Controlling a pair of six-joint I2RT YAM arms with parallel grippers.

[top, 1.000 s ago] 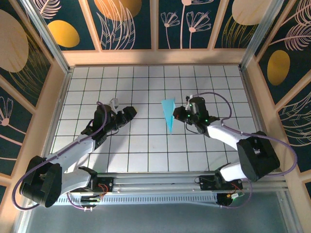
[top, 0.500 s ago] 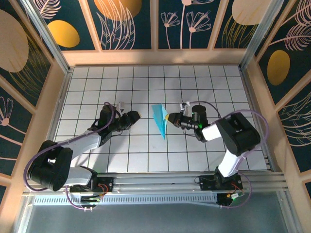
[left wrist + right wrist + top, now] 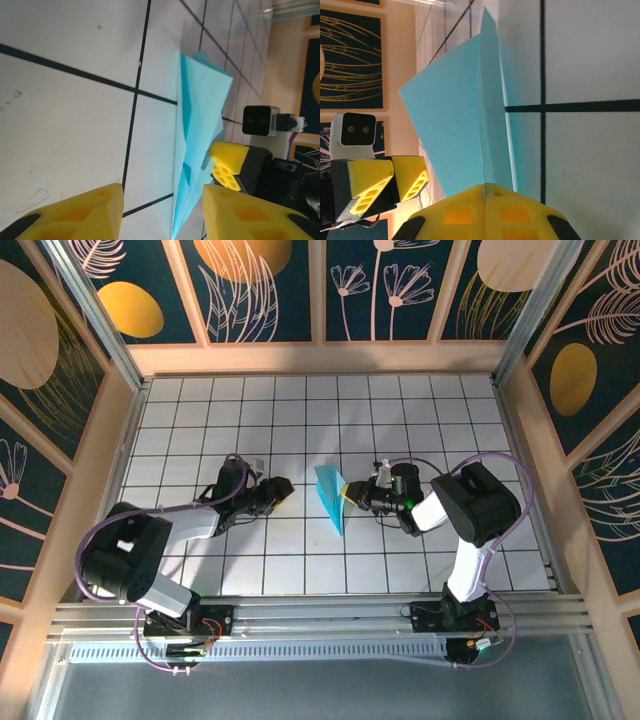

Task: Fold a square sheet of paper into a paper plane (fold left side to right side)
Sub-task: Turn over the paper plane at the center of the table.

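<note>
The paper plane (image 3: 330, 496) is in the middle of the table (image 3: 200, 410), long axis far-to-near, tip toward the near edge. The right gripper (image 3: 347, 490) is pinched tight on its right side. The left gripper (image 3: 283, 483) sits near on its left, jaws apart and empty, with bare tiles between.

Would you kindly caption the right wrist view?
Right gripper shut on the cyan paper plane, left gripper nearby.

In the right wrist view, the right gripper (image 3: 485, 189) is hiding the lower end of the paper plane (image 3: 465, 115). In the left wrist view, the bottom edge is cutting off the left gripper (image 3: 162, 192), and one of its fingers (image 3: 240, 212) is covering a little of the paper plane.
</note>
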